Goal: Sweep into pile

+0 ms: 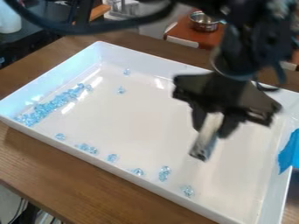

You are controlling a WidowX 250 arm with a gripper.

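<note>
Arm (242,52) in from top right | gripper (214,125) pointing down | fingers (232,125) clamped

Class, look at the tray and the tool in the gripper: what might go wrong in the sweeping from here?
The stray beads are strung out near the tray's near wall, so a stroke might miss some. The tool is tilted in the gripper and may twist if pressed down. A careless stroke could scatter the long heap at the left.

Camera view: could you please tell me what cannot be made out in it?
In the camera view:
- Tool in the gripper: blurred, exact kind unclear.
- White tray: near corner cut off by the bottom edge.
- Blue beads: too small to count.
- Blue piece: cut off by the right edge.
</note>
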